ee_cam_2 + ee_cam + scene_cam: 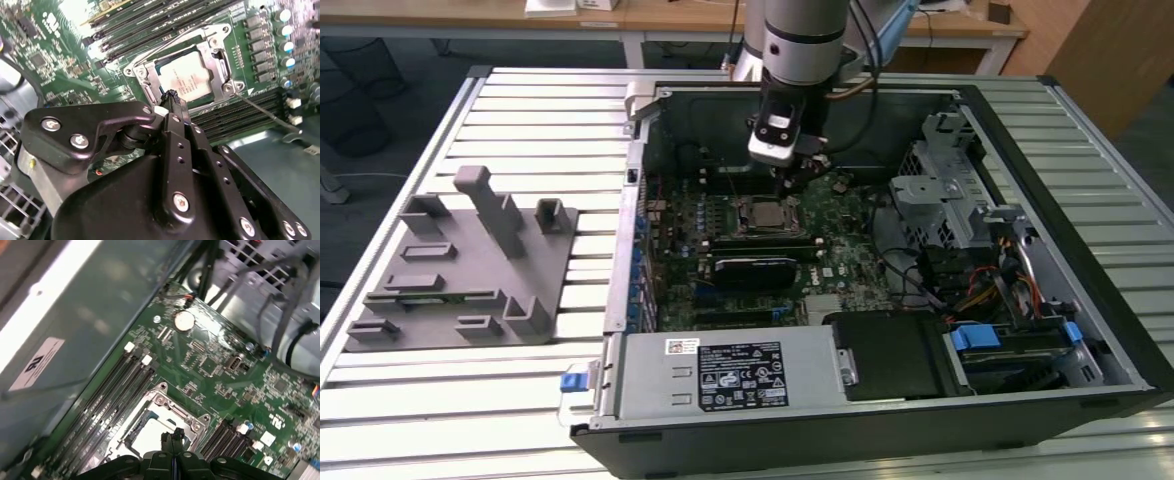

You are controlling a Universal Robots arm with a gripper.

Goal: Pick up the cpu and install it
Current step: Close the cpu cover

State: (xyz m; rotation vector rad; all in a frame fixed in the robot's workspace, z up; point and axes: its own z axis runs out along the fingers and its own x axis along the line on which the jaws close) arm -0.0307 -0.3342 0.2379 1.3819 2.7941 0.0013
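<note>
Currently, one cpu (187, 77) is sitting silver side up inside one socket frame (220, 55) in one open computer case (881, 440). One gripper (172, 96) is hovering at the chip's edge, its two fingers pressing together and holding nothing.

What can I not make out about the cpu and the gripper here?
- Second wrist view: the gripper hides one corner of the cpu, so contact is unclear.
- First wrist view: the gripper covers one edge of the cpu.
- Exterior view: the cpu is too small to judge its seating.
</note>
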